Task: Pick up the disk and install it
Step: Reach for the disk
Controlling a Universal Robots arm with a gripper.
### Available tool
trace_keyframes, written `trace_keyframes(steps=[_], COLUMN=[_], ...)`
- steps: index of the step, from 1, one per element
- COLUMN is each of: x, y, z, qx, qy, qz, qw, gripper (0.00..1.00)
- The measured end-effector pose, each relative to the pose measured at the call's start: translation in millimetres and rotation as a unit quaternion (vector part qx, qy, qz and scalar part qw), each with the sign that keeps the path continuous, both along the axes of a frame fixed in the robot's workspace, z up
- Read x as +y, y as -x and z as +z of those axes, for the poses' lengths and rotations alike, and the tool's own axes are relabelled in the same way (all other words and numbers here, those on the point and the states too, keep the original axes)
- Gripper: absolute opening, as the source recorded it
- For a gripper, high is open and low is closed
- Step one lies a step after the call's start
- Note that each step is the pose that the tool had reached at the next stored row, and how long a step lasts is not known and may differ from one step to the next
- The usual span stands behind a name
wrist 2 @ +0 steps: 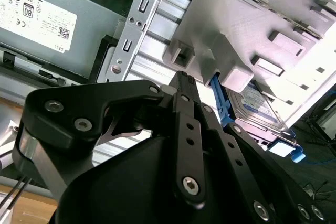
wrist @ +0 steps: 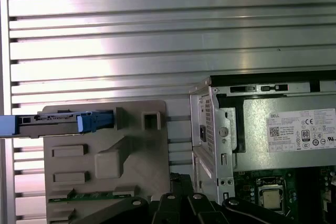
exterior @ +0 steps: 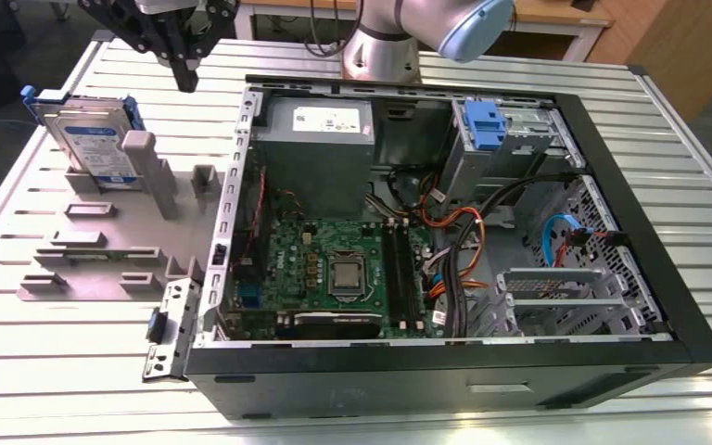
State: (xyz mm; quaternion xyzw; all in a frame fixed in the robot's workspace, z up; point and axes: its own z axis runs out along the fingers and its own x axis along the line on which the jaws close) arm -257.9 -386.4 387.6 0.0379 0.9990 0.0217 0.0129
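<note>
The disk is a silver drive with a white-and-blue label in a blue carrier. It stands on edge in the grey slotted holder block at the exterior view's left. The second wrist view shows the disk leaning behind the block, and the first wrist view shows the disk edge-on. My black gripper hangs in the air to the exterior view's right of the disk, between it and the case, and above both. Its fingers meet at a point with nothing between them. The gripper also appears in the second wrist view.
An open black computer case stands on the slatted metal table, with a power supply, a motherboard and cables inside. A blue caddy sits in the drive bay. The arm's base stands behind the case.
</note>
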Motion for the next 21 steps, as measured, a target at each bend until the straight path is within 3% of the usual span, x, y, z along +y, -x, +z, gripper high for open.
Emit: trace_keyframes(steps=[21], x=[0.5], y=[25.2], z=[-1.2], qx=[0.0], qy=[0.0], qz=[0.0], qw=[1.0], gripper=[0.11])
